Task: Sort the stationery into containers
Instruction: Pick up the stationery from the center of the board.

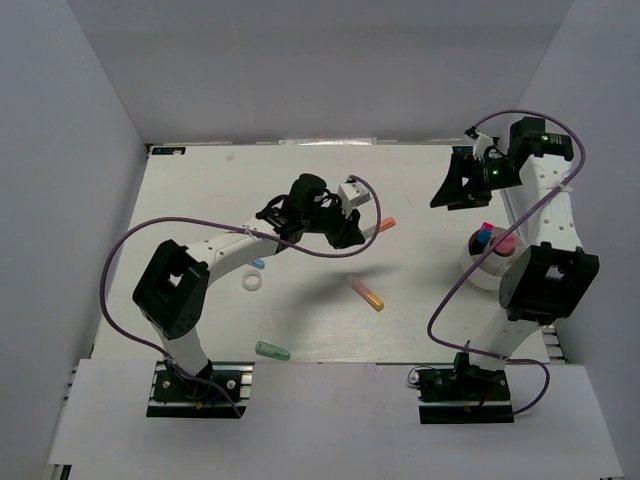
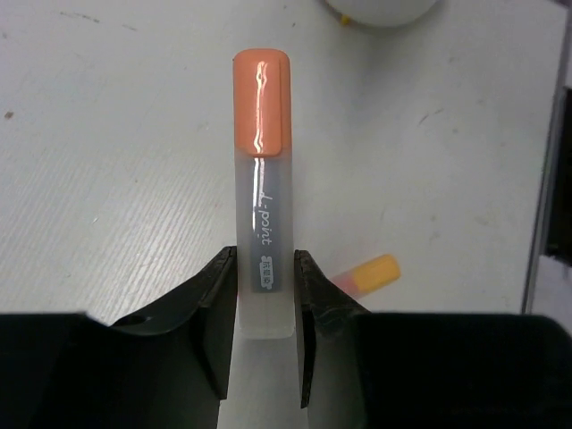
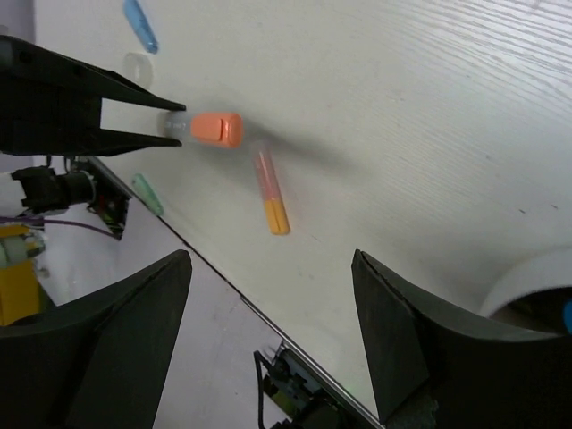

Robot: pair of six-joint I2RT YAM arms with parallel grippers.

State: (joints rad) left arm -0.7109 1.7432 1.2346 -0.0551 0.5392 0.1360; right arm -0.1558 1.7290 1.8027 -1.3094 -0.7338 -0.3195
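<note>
left gripper (image 2: 265, 273) clamps the clear barrel end of an orange-capped marker (image 2: 263, 179), cap pointing away from the fingers. the marker's shadow falls apart from it on the table (image 1: 200, 200). right gripper (image 3: 270, 256) is spread wide with nothing between the fingers, beyond the white cup (image 1: 473, 272). cup holds a blue piece (image 1: 484, 236) and a pink piece (image 1: 505, 243). lying on the table: pink-and-yellow marker (image 1: 366, 293), green marker (image 1: 272, 351), white ring (image 1: 253, 283), light blue marker (image 1: 257, 264).

Cup (image 1: 477, 268) sits half behind my right arm (image 1: 545, 285), a blue piece and a pink piece inside. From above, the orange marker (image 1: 386, 224) is mostly out past the left claw (image 1: 358, 232).
</note>
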